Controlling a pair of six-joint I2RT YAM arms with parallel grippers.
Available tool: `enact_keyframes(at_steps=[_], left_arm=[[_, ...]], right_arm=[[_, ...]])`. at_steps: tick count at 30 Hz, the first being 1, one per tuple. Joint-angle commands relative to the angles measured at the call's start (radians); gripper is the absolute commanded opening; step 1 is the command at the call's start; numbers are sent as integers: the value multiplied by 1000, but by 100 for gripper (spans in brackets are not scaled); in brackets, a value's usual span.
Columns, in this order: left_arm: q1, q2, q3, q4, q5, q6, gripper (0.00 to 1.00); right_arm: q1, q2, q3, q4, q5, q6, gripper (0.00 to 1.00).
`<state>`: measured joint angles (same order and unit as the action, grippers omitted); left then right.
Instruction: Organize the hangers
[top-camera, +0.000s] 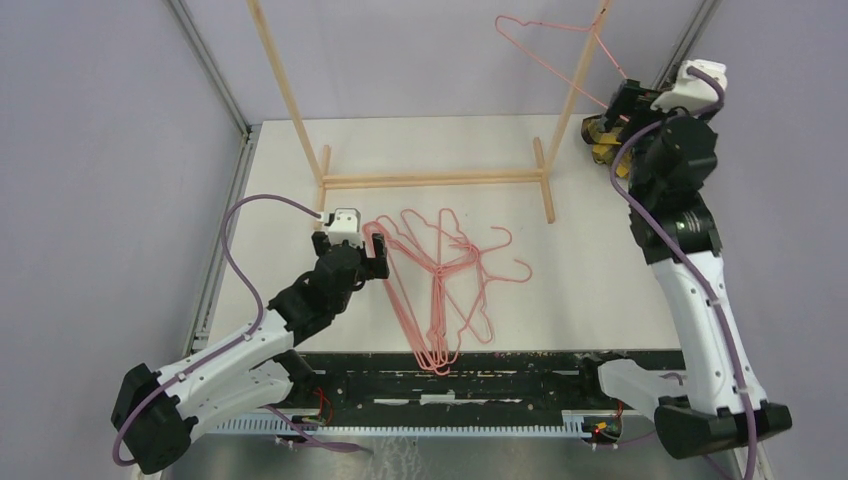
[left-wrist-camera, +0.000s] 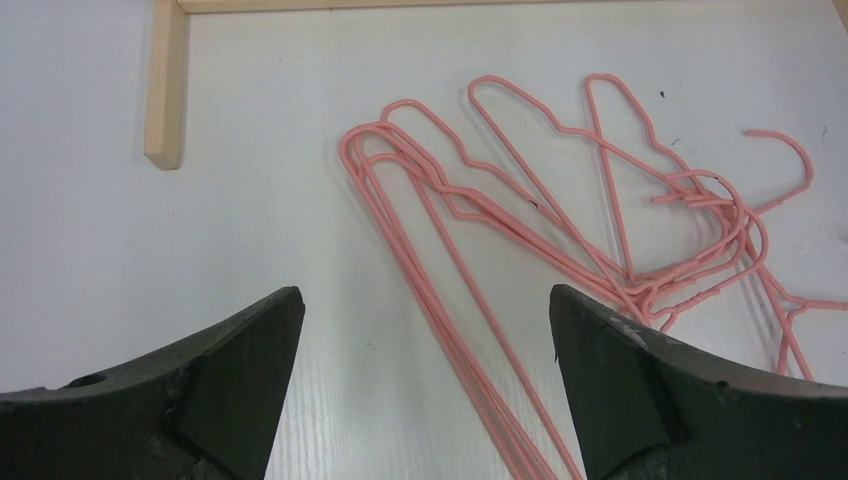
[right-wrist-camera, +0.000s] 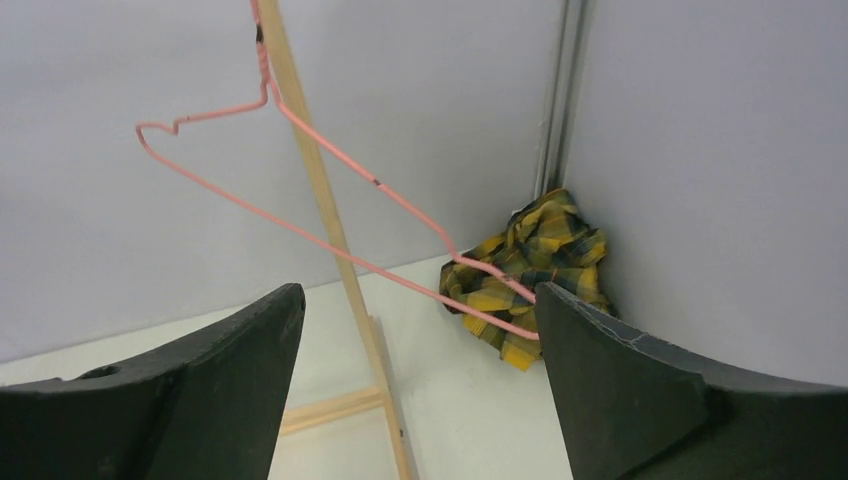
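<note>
Left fingers (left-wrist-camera: 240, 370) spread above piled hangers (left-wrist-camera: 640, 290); right fingers (right-wrist-camera: 620, 390) spread beside one hanger (right-wrist-camera: 375, 182) by the rack (right-wrist-camera: 330, 230).

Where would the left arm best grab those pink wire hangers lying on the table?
Likely the long straight wires on the left side of the hangers, coming straight down with a finger either side. The hangers lie flat and tangle at the hooks; here the wires run parallel and clear. The open left end effector hovers there.
</note>
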<state>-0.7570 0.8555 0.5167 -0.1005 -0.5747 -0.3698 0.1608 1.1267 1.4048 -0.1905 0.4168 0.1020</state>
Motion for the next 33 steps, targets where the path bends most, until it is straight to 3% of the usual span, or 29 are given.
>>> enact_keyframes(at_steps=[1,8,13,18,25,33], left_arm=[[-1,21,-3,36,-21,-50,99],[0,81,3,45,-16,-54,99],[-1,117,0,53,-7,-68,99],[-2,128,-9,59,-5,-84,99],[-1,141,-17,64,-5,-85,99],[-1,173,-26,81,-5,-86,99]], right_arm=[[-2,-122,-28,-3,42,-31,92],[51,-112,-76,-227,-253,149,77],[338,-24,-236,-228,-160,161,75],[488,94,-380,-174,-217,255,73],[502,212,-596,-107,-311,382,65],[503,246,-707,-52,-400,441,58]])
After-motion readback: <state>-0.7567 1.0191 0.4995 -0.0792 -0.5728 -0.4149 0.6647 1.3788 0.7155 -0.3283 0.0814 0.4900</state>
